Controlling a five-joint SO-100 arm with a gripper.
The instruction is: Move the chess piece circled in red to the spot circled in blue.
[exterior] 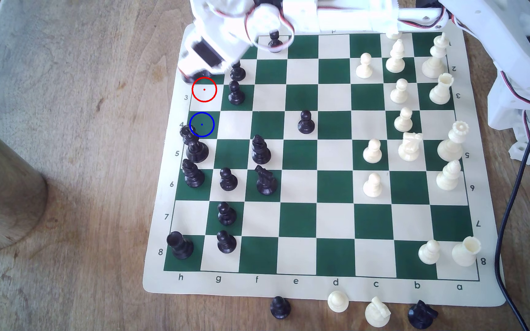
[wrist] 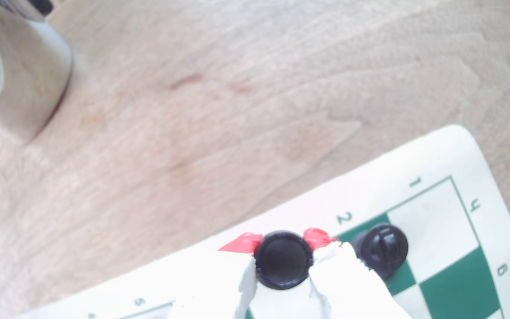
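Observation:
In the wrist view the chess piece, a glossy black rook with a flat round top, sits between my white, red-tipped fingers. My gripper is shut on it, over the board's cream border near the "2" label. In the exterior view my gripper hangs over the board's far corner on that view's left, just beyond the red ring, and the arm hides the rook. The cream square inside that ring is bare. The spot, a dark green square ringed in blue, is one square nearer and bare.
A tall black piece stands just nearer than the spot, its head touching the blue ring. Two black pawns stand beside the red ring; another black piece is close to my fingers. A round cup stands on the table at the exterior view's left.

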